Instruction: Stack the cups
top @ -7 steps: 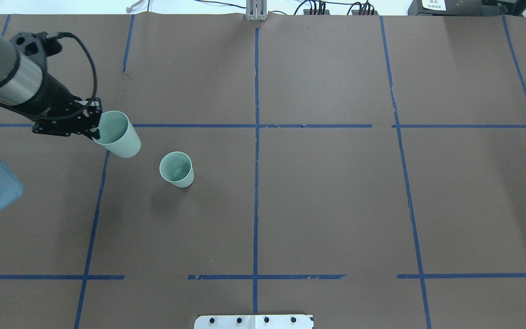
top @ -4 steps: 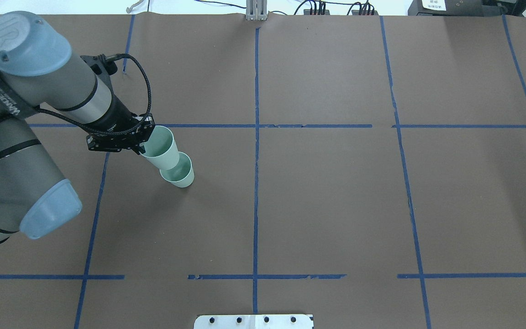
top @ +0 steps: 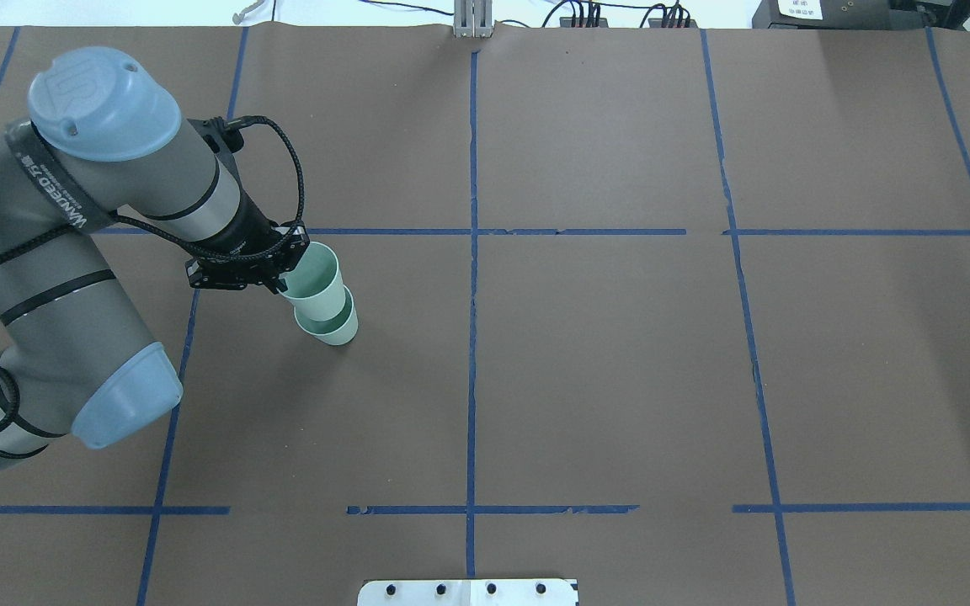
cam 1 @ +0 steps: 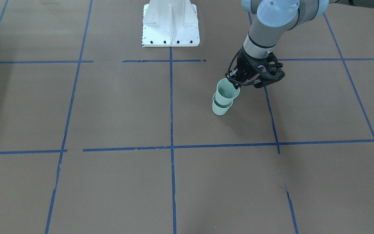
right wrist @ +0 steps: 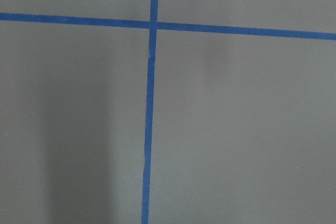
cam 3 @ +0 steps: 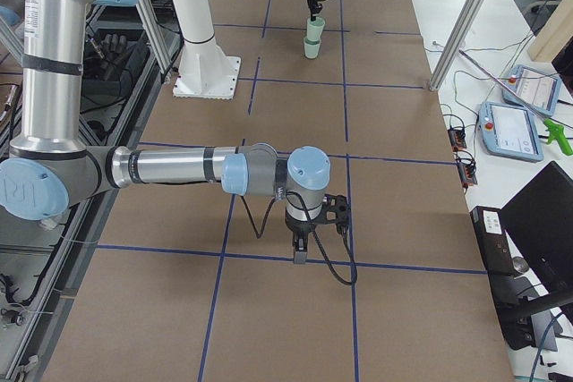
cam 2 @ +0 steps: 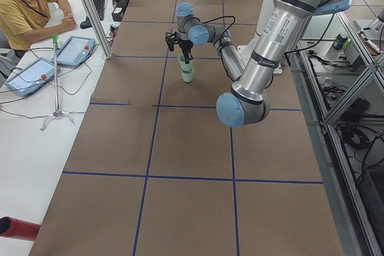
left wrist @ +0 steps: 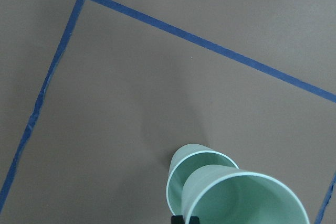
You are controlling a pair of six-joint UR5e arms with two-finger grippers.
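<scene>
On the left half of the counter (top: 620, 379), the left tool (top: 281, 279) is closed on the upper cup (top: 314, 273), pinching its rim on the side nearest the arm. From the wrist view only the dark tips of both fingers show, at the bottom edge on either side of that rim.

The upper cup is mouth-up, and its base sits inside the mouth of the lower cup (top: 335, 324). Much of its wall stands above the lower rim, and it leans a little toward the tool rather than sitting square. The lower cup stands upright on the counter inside a square marked by blue tape lines (top: 472, 337), about midway between the square's left line and the centre line. Both cups are the same pale mint green and wider at the rim than at the base.

The right tool (cam 3: 300, 257) hangs well above the surface at the far end of the counter from the cups. Only the side view shows it, so I cannot tell how far apart its fingers are. Its wrist camera sees only bare brown surface and crossing tape.
</scene>
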